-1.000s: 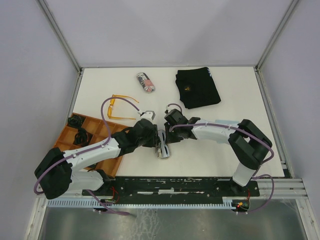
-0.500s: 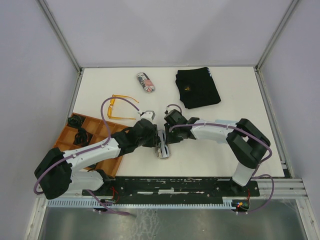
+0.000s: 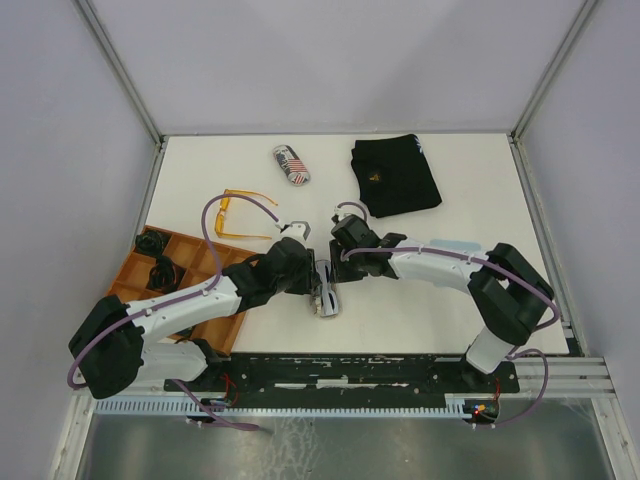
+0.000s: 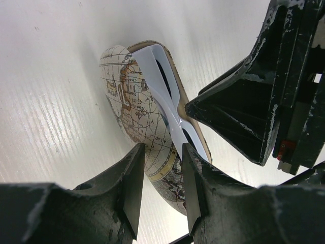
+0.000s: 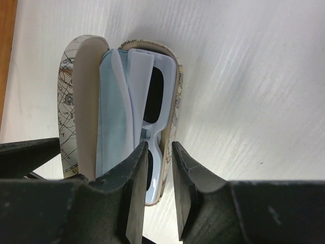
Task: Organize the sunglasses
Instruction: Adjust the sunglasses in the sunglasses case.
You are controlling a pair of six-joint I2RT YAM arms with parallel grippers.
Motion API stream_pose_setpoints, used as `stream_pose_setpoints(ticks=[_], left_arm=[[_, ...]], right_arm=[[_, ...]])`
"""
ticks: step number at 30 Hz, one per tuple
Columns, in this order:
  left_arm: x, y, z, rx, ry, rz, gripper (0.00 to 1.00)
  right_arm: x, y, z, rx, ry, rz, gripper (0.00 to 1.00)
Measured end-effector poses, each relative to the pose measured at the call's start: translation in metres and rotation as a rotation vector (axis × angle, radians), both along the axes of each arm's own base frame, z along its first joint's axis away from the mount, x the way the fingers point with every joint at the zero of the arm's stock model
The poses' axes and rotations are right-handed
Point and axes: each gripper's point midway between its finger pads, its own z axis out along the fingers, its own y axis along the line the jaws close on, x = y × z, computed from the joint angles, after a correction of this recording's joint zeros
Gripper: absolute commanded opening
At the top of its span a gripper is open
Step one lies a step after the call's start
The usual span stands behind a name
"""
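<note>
The white sunglasses [image 5: 152, 96] with dark lenses lie folded in an open map-print glasses case [image 4: 127, 101] on a light blue cloth [image 5: 109, 122]. In the top view the case [image 3: 326, 298] sits between both grippers. My left gripper [image 4: 162, 148] is part open at the case's outer shell. My right gripper [image 5: 160, 146] stands slightly open astride the case's right rim, one finger over the white frame's bridge, the other outside with a gap. The orange sunglasses [image 3: 240, 214] lie unfolded on the table, behind the left arm.
An orange compartment tray [image 3: 190, 250] with dark items sits at the left edge. A second printed case [image 3: 291, 165] and a folded black cloth [image 3: 396, 176] lie at the back. The right gripper's black body [image 4: 244, 107] crowds the left wrist view.
My right gripper's jaws have spread a little and its arm has shifted slightly to the right. The left arm, the case and the white sunglasses have stayed put.
</note>
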Motion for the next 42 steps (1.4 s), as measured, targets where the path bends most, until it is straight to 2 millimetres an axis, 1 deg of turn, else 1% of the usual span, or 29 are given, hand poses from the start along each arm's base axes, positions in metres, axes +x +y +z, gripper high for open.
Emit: stream_pose_setpoints(ticks=[8, 15, 30, 42], left_arm=[[0.0, 0.0, 0.0, 0.0, 0.0, 0.0, 0.42], [0.0, 0.0, 0.0, 0.0, 0.0, 0.0, 0.42], [0.0, 0.0, 0.0, 0.0, 0.0, 0.0, 0.42], [0.0, 0.0, 0.0, -0.001, 0.0, 0.0, 0.42]], right_arm=[[0.0, 0.001, -0.001, 0.002, 0.003, 0.003, 0.34], [-0.002, 0.0, -0.012, -0.016, 0.024, 0.005, 0.34], [-0.004, 0.004, -0.019, -0.008, 0.045, 0.013, 0.34], [-0.005, 0.003, -0.026, -0.021, 0.058, 0.011, 0.32]])
